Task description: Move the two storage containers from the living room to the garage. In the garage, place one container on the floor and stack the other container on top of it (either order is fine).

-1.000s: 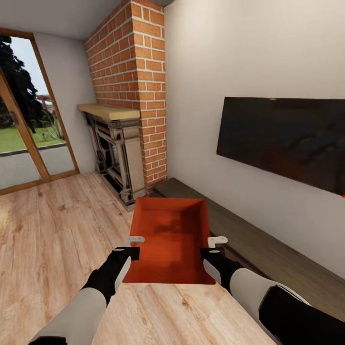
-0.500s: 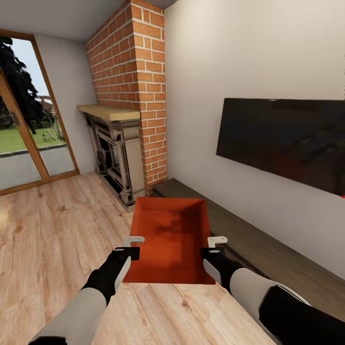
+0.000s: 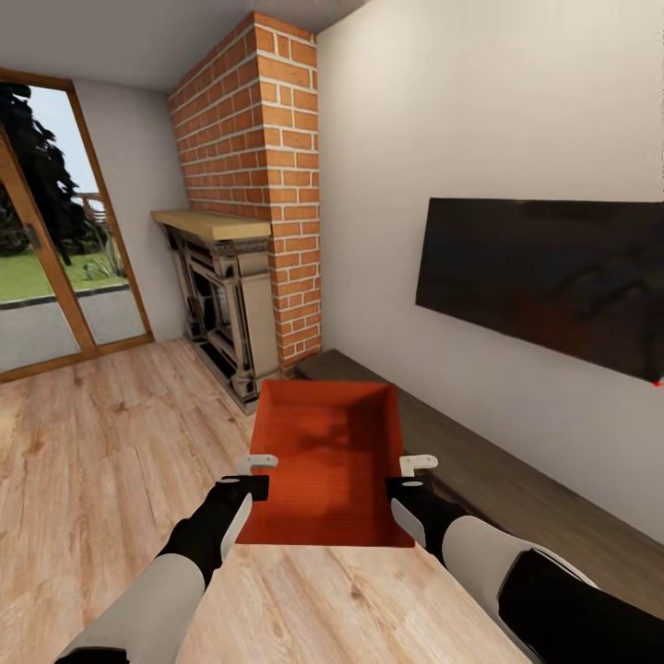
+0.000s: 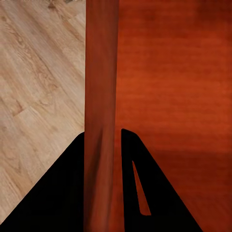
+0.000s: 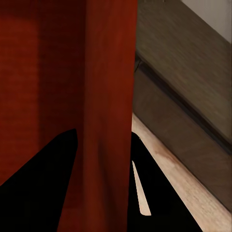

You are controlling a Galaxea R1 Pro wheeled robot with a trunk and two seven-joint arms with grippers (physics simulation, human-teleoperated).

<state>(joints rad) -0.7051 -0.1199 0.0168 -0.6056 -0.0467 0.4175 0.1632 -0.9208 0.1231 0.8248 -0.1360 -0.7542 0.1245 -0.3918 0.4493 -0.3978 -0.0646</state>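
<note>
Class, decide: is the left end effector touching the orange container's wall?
Touching. In the left wrist view, the left end effector straddles the container's wall, the left-hand finger against it and a narrow gap showing at the right-hand finger.

Both arms extended forward; left end effector [image 3: 251,472] and right end effector [image 3: 412,472] each clamped on wall
</note>
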